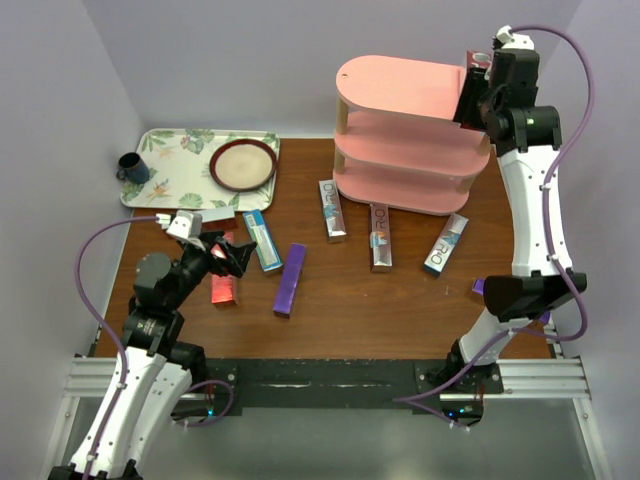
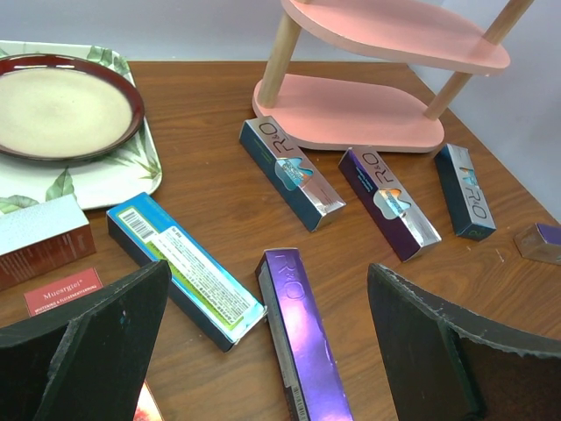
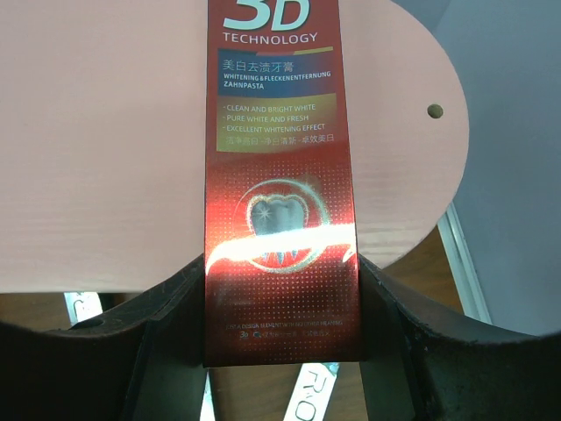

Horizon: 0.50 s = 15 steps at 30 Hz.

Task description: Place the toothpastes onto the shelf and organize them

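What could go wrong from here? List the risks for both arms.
1. The right end effector holds the red carton with its gripped end beyond the rim of the shelf; released so, it might tip off.
2. The open left end effector points toward the purple carton, which lies right beside the teal carton; closing on it could snag both.

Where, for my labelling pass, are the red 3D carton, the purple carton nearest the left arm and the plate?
red 3D carton (image 3: pixel 282 184): right wrist view, middle of its printed face.
purple carton (image 2: pixel 302 338): left wrist view, middle of its shiny top face.
plate (image 1: pixel 243 164): top external view, its bare cream centre.
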Each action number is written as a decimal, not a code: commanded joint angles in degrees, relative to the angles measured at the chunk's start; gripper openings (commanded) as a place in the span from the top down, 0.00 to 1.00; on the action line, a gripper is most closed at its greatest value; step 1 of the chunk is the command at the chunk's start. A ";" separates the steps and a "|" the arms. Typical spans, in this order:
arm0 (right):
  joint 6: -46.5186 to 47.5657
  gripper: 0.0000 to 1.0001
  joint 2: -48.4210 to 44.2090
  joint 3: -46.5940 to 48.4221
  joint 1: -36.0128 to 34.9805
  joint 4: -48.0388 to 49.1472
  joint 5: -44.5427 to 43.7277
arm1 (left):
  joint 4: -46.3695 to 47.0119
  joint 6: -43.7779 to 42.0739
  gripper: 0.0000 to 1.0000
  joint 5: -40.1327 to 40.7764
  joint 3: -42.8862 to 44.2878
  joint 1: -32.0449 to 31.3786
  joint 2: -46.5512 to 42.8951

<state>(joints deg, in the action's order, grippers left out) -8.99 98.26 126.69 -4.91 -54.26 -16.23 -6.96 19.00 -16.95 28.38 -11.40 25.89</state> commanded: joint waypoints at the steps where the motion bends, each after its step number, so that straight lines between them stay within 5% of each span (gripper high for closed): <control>1: -0.06 0.66 0.09 3.30 0.78 1.61 2.96 | 1.16 0.77 0.00 -1.07 1.68 -0.29 0.21; 15: -0.15 0.62 -1.13 1.37 0.69 1.79 -1.95 | 1.07 0.77 0.00 -0.98 1.68 -0.29 0.21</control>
<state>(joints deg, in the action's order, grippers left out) -8.97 99.77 127.28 -4.16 -53.65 -15.53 -6.96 19.00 -17.10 28.38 -11.40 25.93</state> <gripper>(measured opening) 0.595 0.997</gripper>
